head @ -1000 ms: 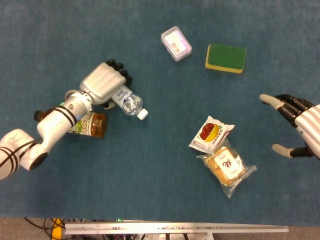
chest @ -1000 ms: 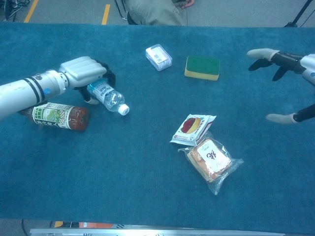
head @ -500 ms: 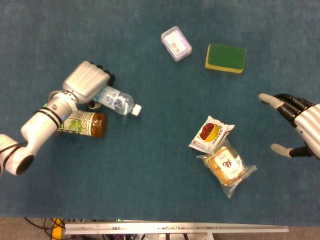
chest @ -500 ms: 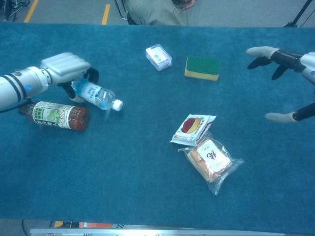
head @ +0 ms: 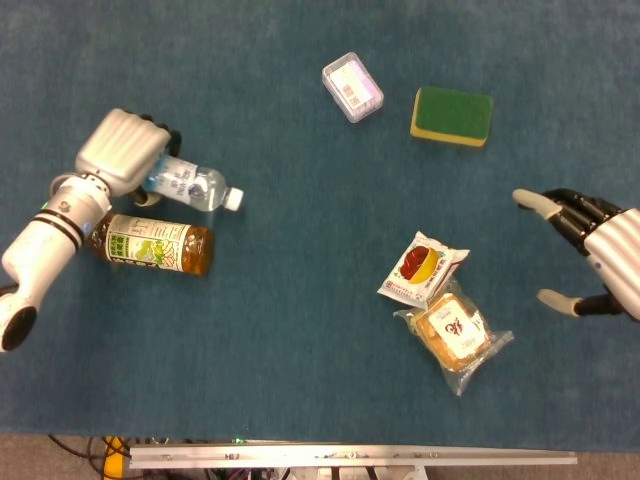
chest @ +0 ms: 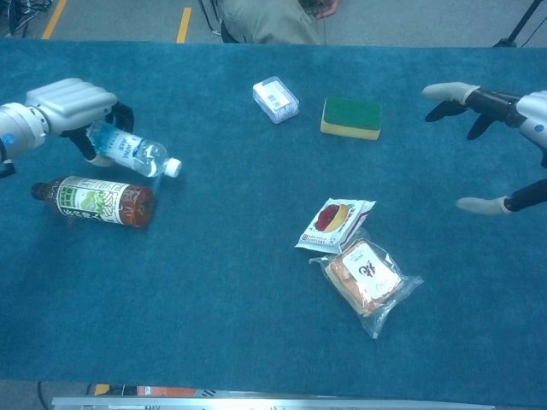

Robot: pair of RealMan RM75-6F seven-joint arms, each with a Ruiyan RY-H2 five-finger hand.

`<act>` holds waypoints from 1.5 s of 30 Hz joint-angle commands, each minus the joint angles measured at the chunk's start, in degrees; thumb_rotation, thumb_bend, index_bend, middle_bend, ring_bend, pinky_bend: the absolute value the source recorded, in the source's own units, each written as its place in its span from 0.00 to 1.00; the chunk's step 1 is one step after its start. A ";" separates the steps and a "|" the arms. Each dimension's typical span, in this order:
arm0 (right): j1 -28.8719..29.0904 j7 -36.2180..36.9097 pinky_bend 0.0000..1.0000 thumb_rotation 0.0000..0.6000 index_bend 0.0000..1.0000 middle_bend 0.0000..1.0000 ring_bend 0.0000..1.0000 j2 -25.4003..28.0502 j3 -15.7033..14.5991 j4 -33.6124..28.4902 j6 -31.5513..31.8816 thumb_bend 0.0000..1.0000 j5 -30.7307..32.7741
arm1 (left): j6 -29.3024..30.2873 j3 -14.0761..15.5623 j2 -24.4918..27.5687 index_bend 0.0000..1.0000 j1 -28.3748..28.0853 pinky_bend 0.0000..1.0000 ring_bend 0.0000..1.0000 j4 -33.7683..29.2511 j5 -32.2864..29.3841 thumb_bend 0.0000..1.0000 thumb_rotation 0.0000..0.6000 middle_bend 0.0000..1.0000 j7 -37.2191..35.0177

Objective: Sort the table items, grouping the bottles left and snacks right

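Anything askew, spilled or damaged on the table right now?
No spills or damage show. The brown tea bottle with the green label lies on its side, and the left hand holds the small clear water bottle tilted, cap end low. The green-and-yellow sponge and clear plastic box fit neither group.

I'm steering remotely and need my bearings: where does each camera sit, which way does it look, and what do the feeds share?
Head view: high above the table, looking almost straight down; shows the left hand and forearm gripping the water bottle, and the right hand at the right edge.
Chest view: lower, tilted forward across the table to the floor beyond its far edge; shows the left hand and the right hand.
Shared: both hands, water bottle, tea bottle, sponge, both snack packs.
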 commanded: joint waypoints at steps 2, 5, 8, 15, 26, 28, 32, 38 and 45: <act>0.05 -0.09 0.34 1.00 0.04 0.25 0.19 -0.07 -0.06 -0.06 -0.12 0.13 -0.06 | -2.97 0.72 1.57 0.41 -0.29 0.44 0.31 -1.89 -2.26 0.17 1.00 0.42 2.53; 0.06 -0.15 0.34 1.00 0.04 0.25 0.19 -0.07 -0.08 -0.18 -0.14 0.13 -0.08 | -4.33 0.96 2.36 0.36 -0.76 0.41 0.23 -3.18 -3.71 0.17 1.00 0.33 4.84; 0.07 -0.13 0.34 1.00 0.04 0.25 0.19 0.02 -0.06 -0.28 -0.13 0.13 -0.05 | -5.78 1.16 3.45 0.30 -1.33 0.34 0.15 -4.58 -6.07 0.17 1.00 0.24 7.61; 0.14 -0.02 0.34 1.00 0.04 0.25 0.19 0.03 -0.08 -0.23 -0.24 0.13 -0.03 | -5.34 0.86 6.13 0.22 -1.96 0.24 0.06 -8.74 -10.40 0.17 1.00 0.16 11.97; -0.18 -0.11 0.34 1.00 0.04 0.25 0.19 0.57 0.41 0.27 0.31 0.13 1.10 | 2.92 -1.83 11.01 0.21 0.56 0.22 0.06 -15.91 -11.71 0.17 1.00 0.16 9.93; -0.36 -0.45 0.34 1.00 0.04 0.25 0.19 0.93 0.67 0.47 0.33 0.13 2.02 | 6.56 -2.70 11.43 0.21 2.19 0.22 0.06 -16.90 -10.15 0.17 1.00 0.16 7.64; -0.88 -1.58 0.34 1.00 0.04 0.25 0.19 1.88 1.19 0.62 -0.04 0.13 4.77 | 13.42 -3.69 12.00 0.21 5.73 0.22 0.06 -18.12 -6.35 0.17 1.00 0.17 2.25; -2.60 -5.35 0.34 1.00 0.05 0.25 0.19 2.73 2.22 0.37 1.49 0.13 8.36 | 20.69 -3.29 13.60 0.21 10.72 0.22 0.06 -19.09 -2.13 0.17 1.00 0.16 -3.13; -5.43 -9.38 0.34 1.00 0.08 0.25 0.19 1.85 3.47 1.94 5.46 0.13 11.14 | 30.13 -2.02 13.63 0.21 16.88 0.22 0.06 -19.47 2.89 0.17 1.00 0.16 -6.86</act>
